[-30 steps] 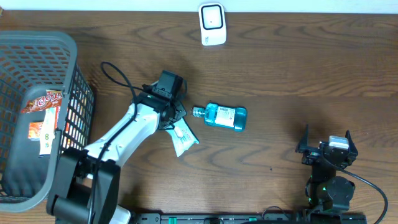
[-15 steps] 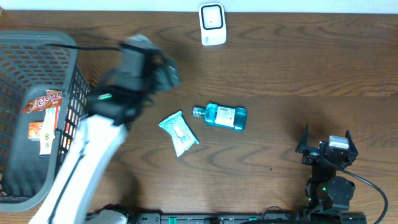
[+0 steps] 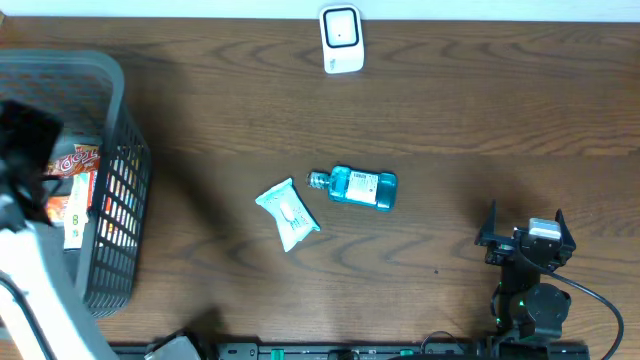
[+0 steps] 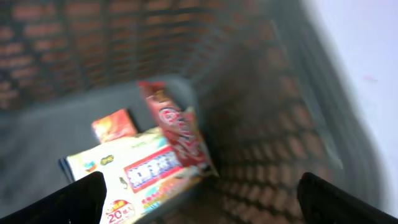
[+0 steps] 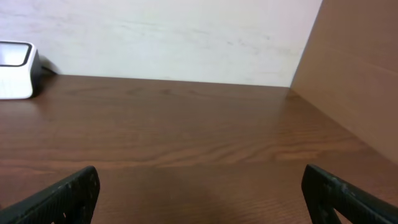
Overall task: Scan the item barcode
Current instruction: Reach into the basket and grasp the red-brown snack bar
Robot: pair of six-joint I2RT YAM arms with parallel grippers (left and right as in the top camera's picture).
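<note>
Wooden table (image 3: 450, 130), basket (image 3: 126, 200), packet (image 4: 143, 174) possibly marked "20"

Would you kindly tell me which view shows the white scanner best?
Overhead: the scanner appears whole and unobstructed. The right wrist view catches only part of it at the frame's left edge; the left wrist view misses it.

Light is soft and even; motion blur smears the basket (image 4: 267, 118) wall ahead of the left gripper (image 4: 205, 202); overhead, the left arm (image 3: 30, 270) blurs too, casting a faint shadow; the right wrist view is sharp.
</note>
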